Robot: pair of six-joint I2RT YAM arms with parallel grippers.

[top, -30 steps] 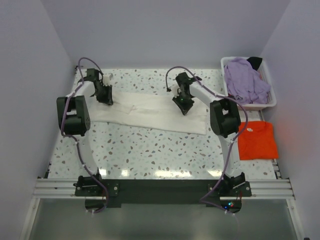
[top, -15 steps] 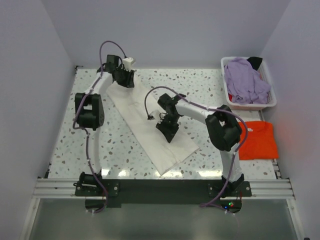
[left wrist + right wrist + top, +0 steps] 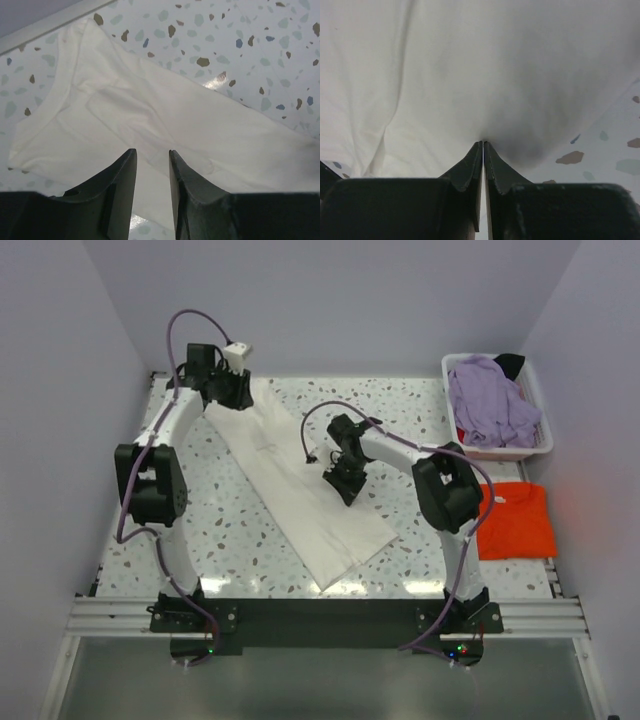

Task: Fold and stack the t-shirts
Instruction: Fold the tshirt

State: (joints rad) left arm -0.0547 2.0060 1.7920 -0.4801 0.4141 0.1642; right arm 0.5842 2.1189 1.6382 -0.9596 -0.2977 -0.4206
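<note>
My left gripper (image 3: 232,395) (image 3: 151,154) is at the far left of the table (image 3: 250,540), above the far end of the cream-white t-shirt (image 3: 300,490). Its jaws stand a little apart with nothing between them. In my left wrist view the cloth (image 3: 125,115) lies flat below and beyond the fingertips, with the collar end toward the far left edge and the rest trailing off to the right.

The shirt is folded into a long narrow strip. It lies diagonally across the table, from that far left corner to the near centre.

My right gripper (image 3: 343,492) (image 3: 483,143) is on the right edge of the strip, about halfway along it. Its jaws are pressed tight together, and the white cloth (image 3: 495,65) lies smooth under the tips, so it does not look to be pinching the fabric. Bare speckled table (image 3: 615,150) shows just to the right of the tips.

The orange-red t-shirt (image 3: 515,520) lies flat at the right edge of the table, well apart from both grippers. The lavender t-shirt (image 3: 490,405) is heaped in the white basket (image 3: 500,453) at the far right.
</note>
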